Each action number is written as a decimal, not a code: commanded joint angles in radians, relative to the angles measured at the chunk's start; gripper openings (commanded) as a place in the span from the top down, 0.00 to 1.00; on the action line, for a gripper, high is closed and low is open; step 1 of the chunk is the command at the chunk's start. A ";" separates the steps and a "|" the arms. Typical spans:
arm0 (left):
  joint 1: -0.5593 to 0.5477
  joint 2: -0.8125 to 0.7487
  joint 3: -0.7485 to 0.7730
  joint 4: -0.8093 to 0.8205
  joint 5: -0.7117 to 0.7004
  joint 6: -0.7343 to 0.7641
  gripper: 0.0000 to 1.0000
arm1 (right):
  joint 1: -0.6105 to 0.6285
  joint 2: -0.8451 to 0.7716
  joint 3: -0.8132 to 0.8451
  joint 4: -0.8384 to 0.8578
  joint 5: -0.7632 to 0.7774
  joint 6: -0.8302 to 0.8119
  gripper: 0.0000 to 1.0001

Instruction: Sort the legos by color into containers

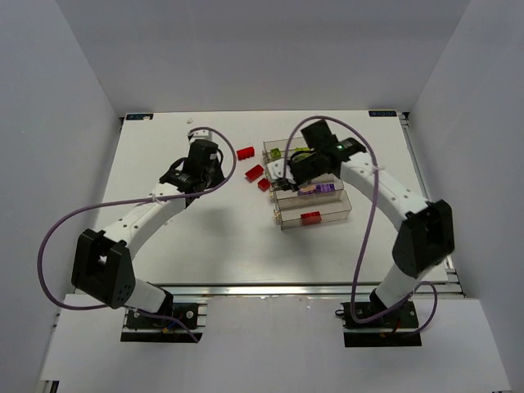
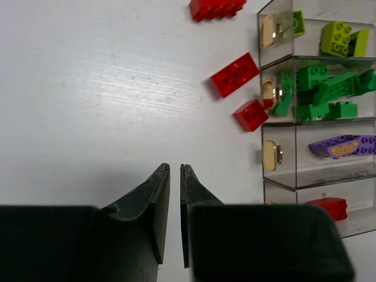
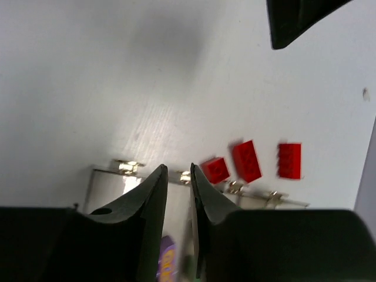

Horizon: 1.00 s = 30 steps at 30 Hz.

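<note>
Three red legos lie loose on the white table just left of the containers: one far (image 2: 217,8), one in the middle (image 2: 235,74), one nearest the trays (image 2: 251,114). The four clear containers (image 2: 260,35) hold yellow-green legos (image 2: 336,38), green legos (image 2: 320,91), a purple lego (image 2: 346,145) and a red lego (image 2: 329,207), one colour each. My left gripper (image 2: 174,167) hovers over bare table left of the red legos, shut and empty. My right gripper (image 3: 179,167) hangs above the trays' left end, jaws a narrow gap apart, nothing between them.
The row of trays (image 1: 344,211) sits right of the table's centre, under the right arm (image 1: 385,192). The left arm (image 1: 147,213) reaches in from the lower left. Grey walls enclose the table on three sides.
</note>
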 commanded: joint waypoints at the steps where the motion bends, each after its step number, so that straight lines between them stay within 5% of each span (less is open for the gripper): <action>1: 0.020 -0.101 -0.031 -0.060 0.017 -0.047 0.76 | 0.073 0.120 0.135 -0.118 0.118 -0.143 0.73; 6: 0.026 -0.204 -0.120 -0.080 0.005 -0.064 0.33 | 0.155 0.282 0.321 -0.131 0.294 -0.170 0.53; 7: 0.026 -0.221 -0.133 -0.080 0.000 -0.063 0.31 | 0.166 0.313 0.358 -0.182 0.317 -0.181 0.39; 10: 0.033 -0.291 -0.190 -0.093 -0.034 -0.066 0.24 | 0.200 0.416 0.500 -0.236 0.408 -0.186 0.35; 18: 0.043 -0.428 -0.310 -0.117 -0.057 -0.076 0.20 | 0.275 0.624 0.747 -0.386 0.657 -0.195 0.40; 30: 0.048 -0.637 -0.376 -0.277 -0.198 -0.142 0.16 | 0.303 0.741 0.768 -0.391 0.865 -0.203 0.39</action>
